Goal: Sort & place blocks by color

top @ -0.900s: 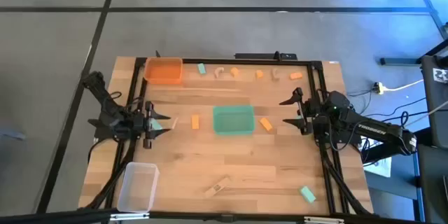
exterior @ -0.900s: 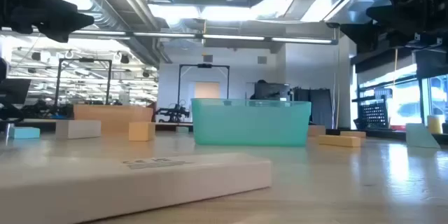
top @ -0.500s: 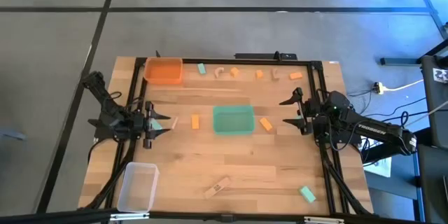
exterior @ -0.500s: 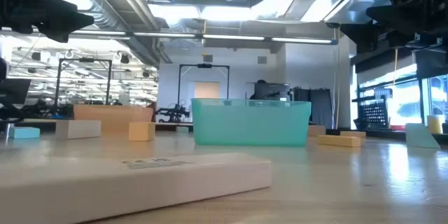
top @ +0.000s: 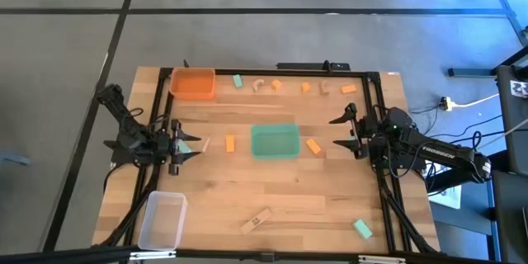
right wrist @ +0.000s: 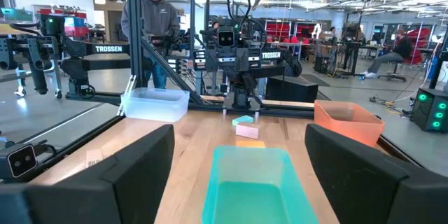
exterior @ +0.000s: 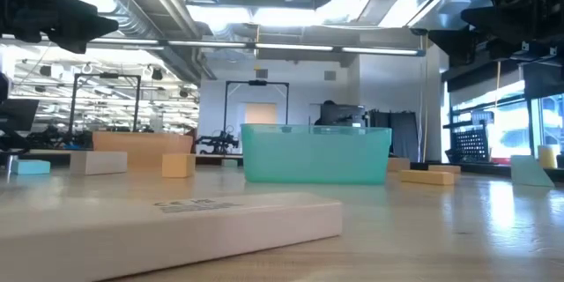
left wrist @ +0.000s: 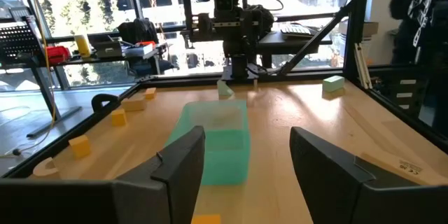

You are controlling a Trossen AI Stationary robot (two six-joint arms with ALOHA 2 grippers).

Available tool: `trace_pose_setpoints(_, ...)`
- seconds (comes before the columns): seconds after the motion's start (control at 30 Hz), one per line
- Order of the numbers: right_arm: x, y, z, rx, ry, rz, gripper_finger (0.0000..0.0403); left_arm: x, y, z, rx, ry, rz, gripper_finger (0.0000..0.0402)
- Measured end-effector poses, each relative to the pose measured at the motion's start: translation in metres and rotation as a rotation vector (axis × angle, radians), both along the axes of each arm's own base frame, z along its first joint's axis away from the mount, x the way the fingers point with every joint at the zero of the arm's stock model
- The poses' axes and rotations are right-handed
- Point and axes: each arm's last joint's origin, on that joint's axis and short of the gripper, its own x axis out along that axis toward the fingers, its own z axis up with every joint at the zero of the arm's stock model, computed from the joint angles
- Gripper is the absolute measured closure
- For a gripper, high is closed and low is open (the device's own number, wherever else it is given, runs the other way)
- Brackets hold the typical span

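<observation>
Small blocks lie scattered on the wooden table: a row of orange, mint-green and pale wood ones along the far edge [top: 305, 87], an orange block [top: 230, 143] left of the green tray [top: 275, 142], an orange one [top: 313, 145] right of it, a long wood block [top: 256, 219] and a green block [top: 363, 229] near the front. My left gripper [top: 194, 144] hovers open at the table's left side, facing the green tray [left wrist: 220, 140]; a green block [top: 185, 146] and a wood block [top: 205, 144] lie by it. My right gripper [top: 337, 130] hovers open at the right side, facing the same tray [right wrist: 255, 182].
An orange tray [top: 193, 83] sits at the far left corner and a clear tray [top: 162, 219] at the near left corner. Black frame rails run along the table's left, right and far sides. A person [right wrist: 150, 14] stands beyond the table's left edge.
</observation>
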Motion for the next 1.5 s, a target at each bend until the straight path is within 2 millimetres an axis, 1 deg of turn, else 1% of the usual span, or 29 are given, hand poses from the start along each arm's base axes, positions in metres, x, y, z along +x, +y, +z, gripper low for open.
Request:
trace_pose_setpoints(0.5, 0.0003, 0.0002, -0.0011, 0.005, 0.011, 0.003, 0.0079, 0.0000, 0.0000, 0.0000, 0.000, 0.000, 0.000, 0.0200)
trace_pose_setpoints(0.7, 0.0005, -0.0014, -0.0010, 0.019, 0.008, -0.052, 0.0079, 0.0000, 0.0000, -0.0001, 0.001, 0.000, 0.000, 0.0200)
trace_pose_setpoints(0.97, 0.0005, -0.0014, -0.0002, 0.192, 0.020, -0.036, 0.0079, 0.0000, 0.0000, 0.0000, 0.000, 0.000, 0.000, 0.0200)
trace_pose_setpoints(1.23, 0.0004, -0.0014, 0.0002, 0.311, 0.031, -0.022, 0.0079, 0.0000, 0.0000, 0.0000, 0.000, 0.000, 0.000, 0.0200)
trace_pose_setpoints(1.4, 0.0004, -0.0014, 0.0004, 0.432, 0.042, -0.008, 0.0079, 0.0000, 0.0000, 0.0000, 0.000, 0.000, 0.000, 0.0200)
trace_pose_setpoints(1.5, 0.0004, -0.0014, 0.0004, 0.448, 0.044, -0.008, 0.0079, 0.0000, 0.0000, -0.0001, 0.000, 0.000, 0.000, 0.0200)
